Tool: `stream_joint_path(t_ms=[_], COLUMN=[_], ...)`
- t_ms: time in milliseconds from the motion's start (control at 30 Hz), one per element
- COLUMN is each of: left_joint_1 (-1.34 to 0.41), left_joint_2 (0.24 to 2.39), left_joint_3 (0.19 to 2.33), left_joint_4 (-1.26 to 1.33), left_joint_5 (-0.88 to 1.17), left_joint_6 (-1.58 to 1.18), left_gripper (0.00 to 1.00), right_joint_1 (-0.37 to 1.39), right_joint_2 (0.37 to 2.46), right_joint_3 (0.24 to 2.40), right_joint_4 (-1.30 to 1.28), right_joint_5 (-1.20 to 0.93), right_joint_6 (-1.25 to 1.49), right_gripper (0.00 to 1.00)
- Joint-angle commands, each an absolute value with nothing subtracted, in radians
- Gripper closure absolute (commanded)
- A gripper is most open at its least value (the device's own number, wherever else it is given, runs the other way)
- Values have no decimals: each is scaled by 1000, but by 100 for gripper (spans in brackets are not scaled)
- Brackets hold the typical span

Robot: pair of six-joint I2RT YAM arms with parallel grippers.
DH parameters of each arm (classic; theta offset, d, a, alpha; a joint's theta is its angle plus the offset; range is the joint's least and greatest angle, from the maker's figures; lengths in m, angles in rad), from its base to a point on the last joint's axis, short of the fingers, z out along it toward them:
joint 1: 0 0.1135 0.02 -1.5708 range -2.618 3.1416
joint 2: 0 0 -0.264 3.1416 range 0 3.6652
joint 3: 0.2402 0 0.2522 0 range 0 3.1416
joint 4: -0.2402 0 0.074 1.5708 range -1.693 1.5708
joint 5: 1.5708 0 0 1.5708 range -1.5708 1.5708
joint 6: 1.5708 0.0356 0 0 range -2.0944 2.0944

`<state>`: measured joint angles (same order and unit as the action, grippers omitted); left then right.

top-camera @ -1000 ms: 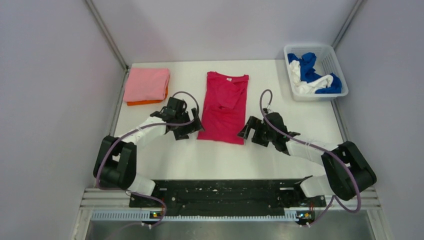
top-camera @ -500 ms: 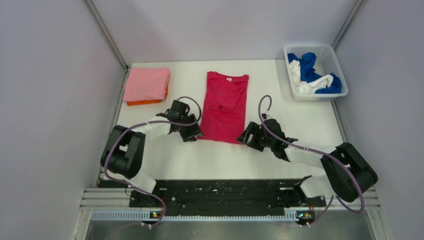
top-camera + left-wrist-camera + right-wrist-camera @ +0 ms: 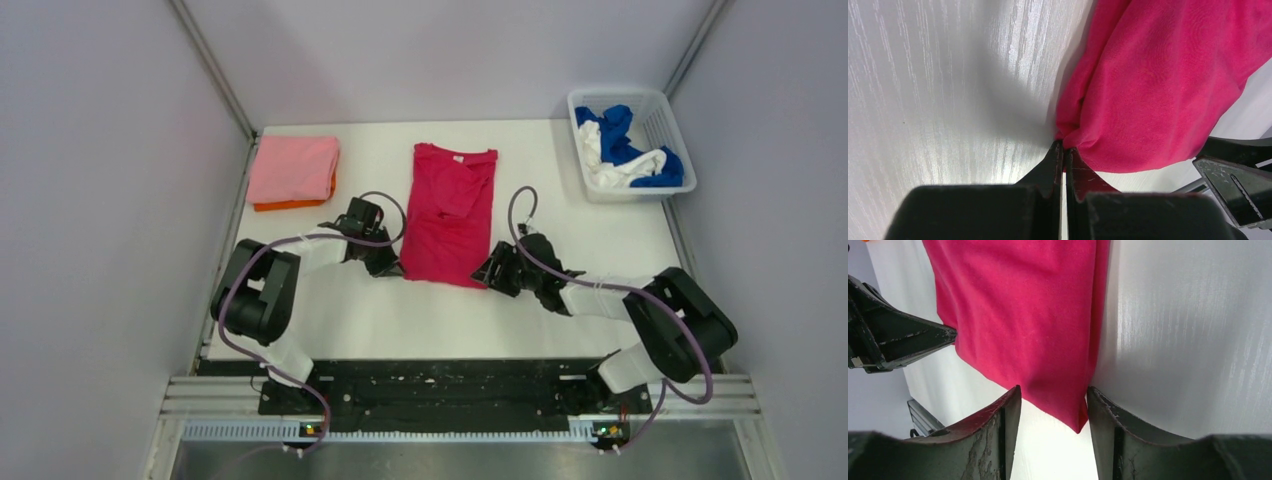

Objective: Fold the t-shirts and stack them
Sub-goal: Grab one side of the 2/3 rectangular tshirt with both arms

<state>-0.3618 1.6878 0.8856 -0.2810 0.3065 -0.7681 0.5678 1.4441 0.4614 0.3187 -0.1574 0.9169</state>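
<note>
A crimson-pink t-shirt point(image 3: 450, 215) lies lengthwise in the middle of the table, its sides folded in. My left gripper point(image 3: 393, 268) is at its near left corner. In the left wrist view the gripper point(image 3: 1063, 144) is shut on a bunched bit of that shirt point(image 3: 1158, 90). My right gripper point(image 3: 487, 275) is at the near right corner. In the right wrist view it point(image 3: 1054, 395) stands half open, with the corner of the shirt point(image 3: 1023, 315) lying between the fingers and not pinched. A folded light pink t-shirt point(image 3: 293, 168) rests on an orange one point(image 3: 290, 206) at the far left.
A white mesh basket point(image 3: 662, 120) at the far right corner holds a blue t-shirt point(image 3: 615, 125) and a white one point(image 3: 610, 170), both crumpled. Grey walls close in the table on the left, back and right. Both arms reach low over the near half of the table.
Both grippers slid in to the crimson shirt's near corners. The left jaws went from wide open to shut on the cloth. The right jaws narrowed around their corner.
</note>
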Motion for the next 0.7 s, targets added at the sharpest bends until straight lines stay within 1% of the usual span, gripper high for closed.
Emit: stream_joint_path(t_ms=[0,67,100,133,167,233,333,500,600,667], left_joint_1=[-366,-365,-366,-366,-366,-366,-381,-422,-451,-461], left_joint_2=[1714,1706,1702,1699,1694,1669,1592,1334,1129,1004], left_joint_3=[862,859,858,858,856,845,800,717,703,705], left_joint_4=[-292,-293,-294,-298,-303,-313,-337,-458,-574,-640], left_joint_5=[237,236,235,234,231,227,224,244,200,182], left_joint_6=[-754,-753,-755,-756,-756,-755,-748,-753,-756,-745], left_gripper=[100,100,100,100,100,100,100,100,100,100], right_joint_1=[582,584,584,584,586,590,604,628,637,639], right_joint_2=[1495,1518,1528,1534,1532,1514,1454,1263,1138,1073], right_joint_3=[499,513,514,514,511,506,512,502,514,531], right_joint_4=[264,241,240,241,244,233,132,-21,-129,-222], right_joint_5=[-137,-133,-132,-135,-145,-171,-216,-398,-535,-565], right_joint_6=[913,907,905,905,904,896,842,786,767,741], right_gripper=[52,58,69,89,100,100,100,100,100,100])
